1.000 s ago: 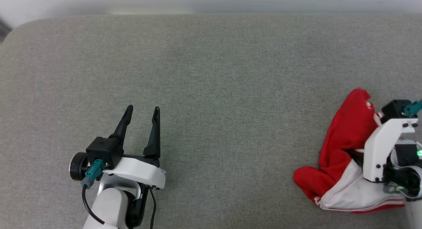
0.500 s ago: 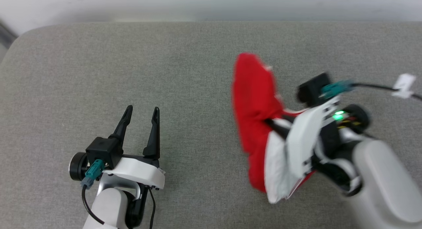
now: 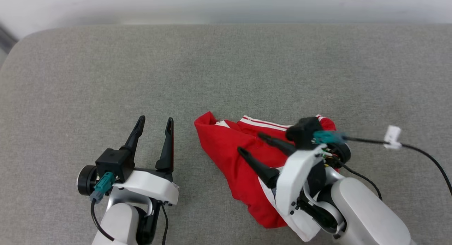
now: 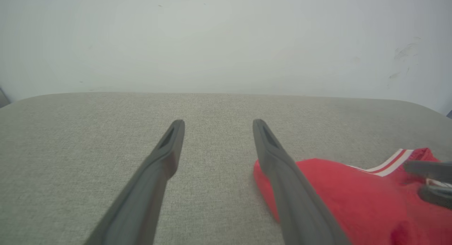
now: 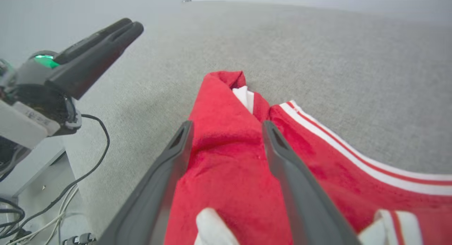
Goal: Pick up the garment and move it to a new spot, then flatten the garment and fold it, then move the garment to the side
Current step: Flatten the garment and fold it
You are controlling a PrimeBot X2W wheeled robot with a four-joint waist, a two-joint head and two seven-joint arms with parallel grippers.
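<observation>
I am looking down from the head camera at a grey fabric-covered bench (image 3: 226,72) with a pale wall (image 4: 226,43) behind it. The red T-shirt (image 3: 226,149) lies crumpled on the bench, right of centre and toward the near edge. A band of thin red-and-white stripes (image 3: 265,123) shows along its far side. One red corner points toward the left arm.

My right claw (image 3: 251,142) sits over the middle of the shirt with its two dark fingers spread apart, pointing up and to the left. In the right wrist view, red cloth lies loose under and between the fingers, which are not pinching it. White cloth shows near the bottom edge of that view. A black cable (image 3: 423,153) with a small white tag (image 3: 392,135) trails off from the right wrist across the bench.

My left claw (image 3: 155,119) is at the lower left, fingers spread and holding nothing, above bare bench. The shirt's nearest corner lies just beside its right finger; I cannot tell whether they touch.
</observation>
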